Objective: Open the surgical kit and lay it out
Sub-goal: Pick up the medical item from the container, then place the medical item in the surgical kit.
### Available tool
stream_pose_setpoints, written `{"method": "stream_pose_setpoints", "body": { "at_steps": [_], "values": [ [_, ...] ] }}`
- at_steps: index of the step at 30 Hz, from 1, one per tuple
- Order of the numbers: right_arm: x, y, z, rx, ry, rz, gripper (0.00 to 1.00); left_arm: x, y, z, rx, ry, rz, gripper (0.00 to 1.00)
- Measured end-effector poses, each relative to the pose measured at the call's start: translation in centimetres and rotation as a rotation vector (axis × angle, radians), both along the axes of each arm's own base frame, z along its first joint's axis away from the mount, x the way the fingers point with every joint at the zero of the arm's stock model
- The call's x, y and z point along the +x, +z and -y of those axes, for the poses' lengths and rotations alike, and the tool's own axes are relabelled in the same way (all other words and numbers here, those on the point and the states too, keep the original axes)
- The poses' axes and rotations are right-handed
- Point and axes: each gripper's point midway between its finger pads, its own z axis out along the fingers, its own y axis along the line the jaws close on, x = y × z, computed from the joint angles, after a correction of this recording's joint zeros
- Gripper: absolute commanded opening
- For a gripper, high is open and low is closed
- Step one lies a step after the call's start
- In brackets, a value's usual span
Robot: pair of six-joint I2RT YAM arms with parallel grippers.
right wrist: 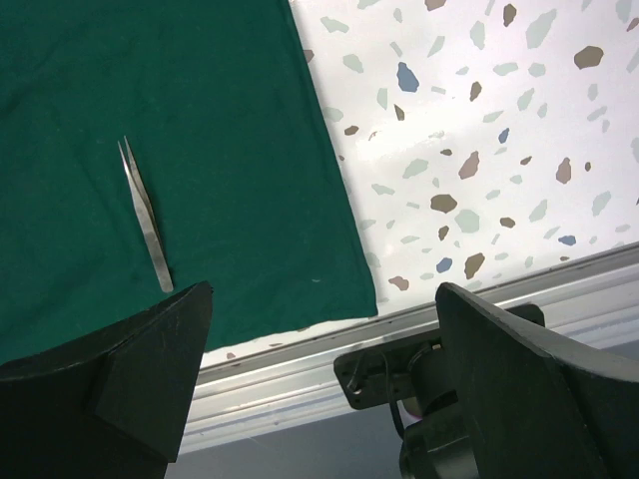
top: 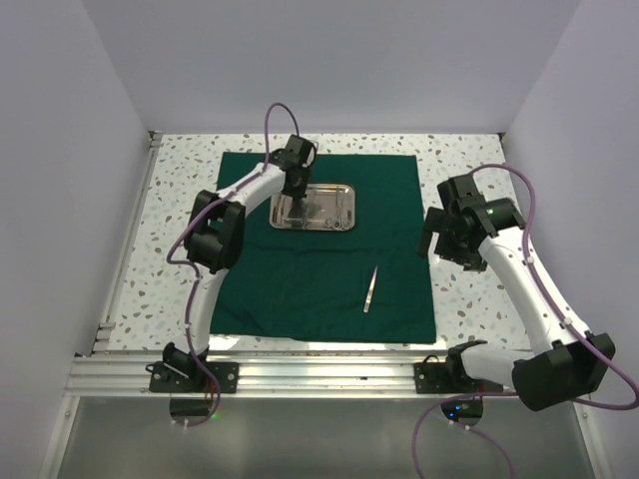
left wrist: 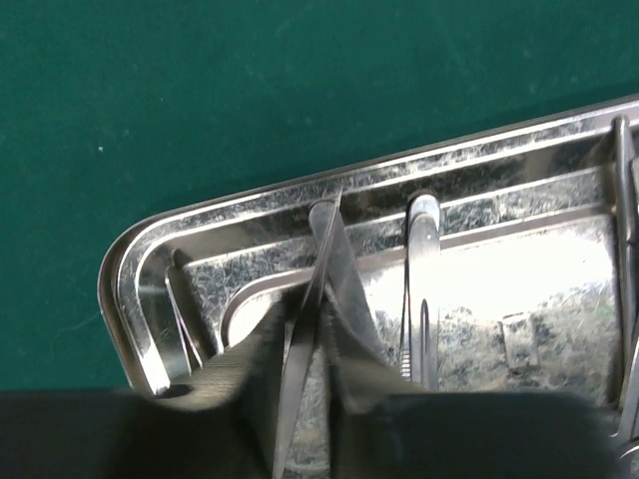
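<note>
The dark green drape (top: 300,289) lies spread flat on the table. The steel tray (top: 349,208) sits on its far middle. My left gripper (top: 298,195) reaches down into the tray's left end. In the left wrist view, my left gripper (left wrist: 319,399) is shut on a thin steel instrument (left wrist: 324,259) that stands on edge over the tray's corner (left wrist: 250,200). A ridged forceps (left wrist: 419,299) lies in the tray beside it. Steel tweezers (top: 370,289) lie alone on the drape's near right part. My right gripper (top: 436,239) hangs open and empty beyond the drape's right edge.
The right wrist view shows the tweezers (right wrist: 146,218), the drape's near right corner (right wrist: 339,279), speckled tabletop (right wrist: 469,120) and the aluminium rail (right wrist: 300,389) at the table's near edge. Another steel instrument (left wrist: 625,200) lies at the tray's right side. White walls enclose the table.
</note>
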Motion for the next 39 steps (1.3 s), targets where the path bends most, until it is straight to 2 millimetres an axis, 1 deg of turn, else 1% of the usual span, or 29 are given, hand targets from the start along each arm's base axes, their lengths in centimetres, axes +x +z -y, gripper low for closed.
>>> {"method": "stream_pose_setpoints", "body": {
  "at_steps": [2, 3, 4, 7, 11, 15, 17, 19, 21, 22, 24, 26, 28, 30, 32, 33, 35, 36, 39],
  "values": [
    [0.1, 0.0, 0.0, -0.003, 0.0, -0.002, 0.98, 0.4, -0.1, 0.0, -0.022, -0.002, 0.0, 0.07],
    [0.1, 0.0, 0.0, -0.004, 0.0, -0.002, 0.99, 0.5, -0.1, -0.1, -0.03, -0.003, -0.003, 0.01],
    [0.2, 0.0, 0.1, -0.007, -0.001, -0.002, 0.98, 0.5, -0.1, -0.1, -0.04, -0.004, -0.008, 0.0],
    [0.4, 0.0, 0.1, -0.01, -0.001, 0.001, 0.98, 0.7, 0.0, -0.4, -0.062, -0.007, -0.017, 0.0],
    [0.8, -0.1, 0.0, -0.01, 0.002, 0.002, 0.98, 0.7, 0.1, -1.1, -0.047, 0.007, -0.021, 0.0],
    [1.1, -0.2, -0.2, -0.008, 0.007, 0.007, 0.98, 0.5, 0.3, -2.7, 0.046, 0.048, -0.018, 0.0],
    [1.3, -0.2, -0.3, 0.0, 0.011, 0.01, 0.98, 0.4, 0.9, -3.8, 0.122, 0.074, -0.002, 0.0],
    [1.6, -0.2, -0.6, 0.01, 0.017, 0.017, 0.98, 0.2, 1.9, -4.7, 0.192, 0.097, 0.02, 0.0],
    [1.9, -0.2, -0.8, 0.019, 0.023, 0.028, 0.99, 0.0, 3.8, -5.4, 0.268, 0.125, 0.065, 0.0],
    [2.1, -0.2, -0.9, 0.024, 0.026, 0.032, 0.98, -0.2, 5.0, -5.6, 0.297, 0.139, 0.092, 0.0],
    [2.2, -0.1, -1.2, 0.037, 0.032, 0.037, 0.98, -0.9, 8.0, -5.6, 0.331, 0.162, 0.15, 0.0],
    [2.4, -0.1, -1.4, 0.045, 0.039, 0.043, 0.98, -1.7, 11.0, -4.8, 0.31, 0.174, 0.202, 0.0],
    [2.5, 0.0, -1.6, 0.054, 0.045, 0.049, 0.98, -2.9, 13.6, -3.2, 0.235, 0.178, 0.244, 0.0],
    [2.6, 0.0, -1.8, 0.065, 0.049, 0.052, 0.98, -4.7, 15.3, -1.5, 0.137, 0.171, 0.256, 0.0],
    [2.6, 0.2, -1.8, 0.069, 0.049, 0.061, 0.98, -7.4, 15.7, 1.0, 0.004, 0.152, 0.241, 0.0],
    [2.6, 0.3, -1.8, 0.072, 0.049, 0.067, 0.98, -9.1, 15.4, 2.3, -0.061, 0.138, 0.219, 0.0],
    [2.4, 0.8, -1.8, 0.078, 0.048, 0.088, 0.98, -13.0, 13.5, 5.1, -0.192, 0.104, 0.153, 0.0],
    [2.3, 1.2, -1.8, 0.082, 0.046, 0.101, 0.99, -14.8, 12.4, 6.2, -0.228, 0.088, 0.114, 0.0],
    [1.7, 2.4, -1.5, 0.093, 0.042, 0.151, 0.99, -20.6, 8.0, 10.3, -0.307, 0.035, -0.034, 0.0]
  ]
}}
